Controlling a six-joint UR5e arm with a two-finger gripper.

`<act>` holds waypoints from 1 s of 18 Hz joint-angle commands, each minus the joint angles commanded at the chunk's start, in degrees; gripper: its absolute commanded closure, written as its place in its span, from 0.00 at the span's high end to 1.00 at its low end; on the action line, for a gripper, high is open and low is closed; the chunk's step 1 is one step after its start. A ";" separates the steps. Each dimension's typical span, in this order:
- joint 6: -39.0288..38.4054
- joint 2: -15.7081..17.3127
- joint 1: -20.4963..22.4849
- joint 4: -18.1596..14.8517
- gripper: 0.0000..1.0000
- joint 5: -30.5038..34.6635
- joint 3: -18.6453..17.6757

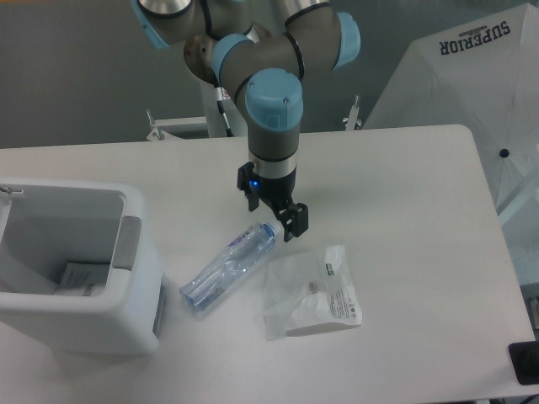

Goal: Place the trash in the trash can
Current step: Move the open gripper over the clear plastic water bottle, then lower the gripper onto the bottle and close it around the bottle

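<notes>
**Inspector:** Where do the task items lie?

**Onlooker:** The water bottle (231, 266) lies on its side on the white table (413, 194), its cap end pointing to about two o'clock and the other end to eight. The plastic bag (312, 291) lies flat just beside it, at the bottle's four o'clock. The trash can (80, 313) stands at nine o'clock from the bottle, near but apart, with some paper already inside.

**Inspector:** The gripper?

**Onlooker:** The gripper (271, 215) hangs above the cap end, fingers spread and holding nothing.

**Inspector:** Handling properties?

**Onlooker:** In my judgement the bottle is light, apparently empty, with thin, smooth, clear walls that would dent and roll; taking it across the ribbed mid-body looks safest. The bag is a limp, crinkled, slippery film with a white printed label; a pinch at a raised fold seems best. The bin is rigid plastic with rounded corners and a thick rim.
</notes>
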 joint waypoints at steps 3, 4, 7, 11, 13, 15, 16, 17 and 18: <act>-1.43 -3.16 -2.19 1.32 1.00 -0.99 0.71; -1.43 -3.78 -2.98 2.11 1.00 -0.99 0.71; -1.43 -5.18 -4.74 2.55 1.00 -0.90 0.80; -4.14 -8.08 -7.29 2.64 1.00 -0.81 3.08; -4.24 -8.88 -7.38 2.73 1.00 -0.64 3.44; -4.33 -9.67 -7.73 2.99 1.00 0.06 3.35; -4.50 -10.20 -8.26 2.99 1.00 1.02 3.35; -4.50 -10.64 -9.05 3.34 1.00 1.73 3.35; -4.50 -10.73 -9.40 3.78 1.00 1.91 3.17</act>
